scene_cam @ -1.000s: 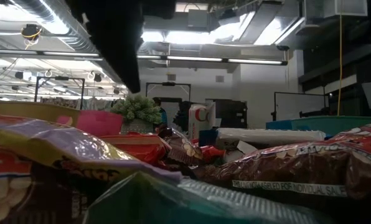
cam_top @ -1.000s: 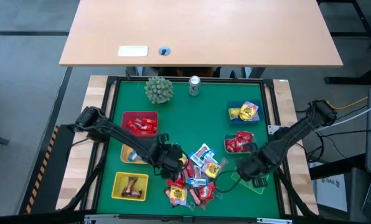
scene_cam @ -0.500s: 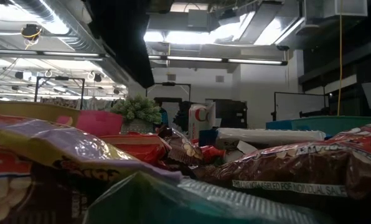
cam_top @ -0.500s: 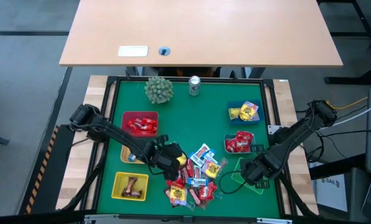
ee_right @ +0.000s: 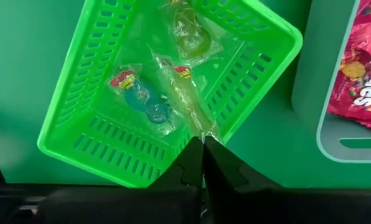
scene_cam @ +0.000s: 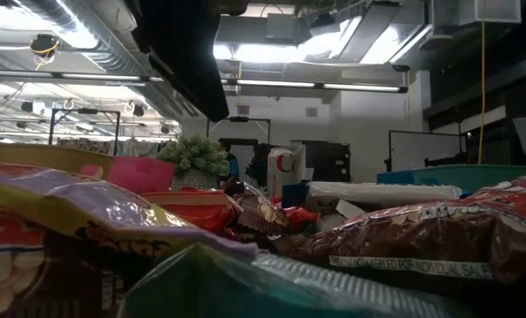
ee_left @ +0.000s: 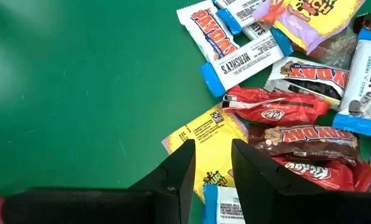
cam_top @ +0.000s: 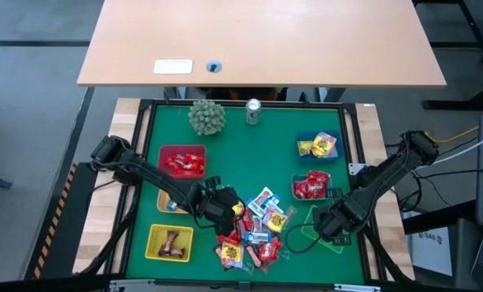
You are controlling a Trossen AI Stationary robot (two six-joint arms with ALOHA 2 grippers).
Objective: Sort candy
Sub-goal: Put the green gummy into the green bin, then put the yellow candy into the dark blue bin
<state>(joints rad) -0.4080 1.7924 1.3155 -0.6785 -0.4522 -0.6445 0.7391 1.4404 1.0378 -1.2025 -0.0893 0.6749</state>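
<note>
A pile of wrapped candy (cam_top: 256,231) lies on the green mat near the front. My left gripper (ee_left: 211,152) slants down at the pile's left edge (cam_top: 228,209), fingers apart over a yellow packet (ee_left: 201,134). I cannot tell whether they touch it. My right gripper (cam_top: 331,225) points down over the green basket (ee_right: 111,134), shut on a long clear-wrapped candy (ee_right: 185,93). Two more clear-wrapped candies (ee_right: 142,99) lie on the basket's floor. My right gripper pinches one end of the clear wrapper (ee_right: 204,132) between its two shut fingers, coming from above and pointing down. The candy hangs below the fingers over the green basket's inside. Whether its lower end rests on the basket floor, I cannot tell.
Small baskets ring the pile: red (cam_top: 182,161), yellow (cam_top: 170,242), blue (cam_top: 318,146), and a grey-green one (cam_top: 312,185) holding red packets. Another basket (cam_top: 167,201) is partly under my left arm. A spiky green ball (cam_top: 207,118) and a silver can (cam_top: 253,111) stand at the far edge.
My left gripper has tipped and turned in place at the pile's left edge. My right gripper has sunk a little over the green basket with the clear-wrapped candy, then kept still.
</note>
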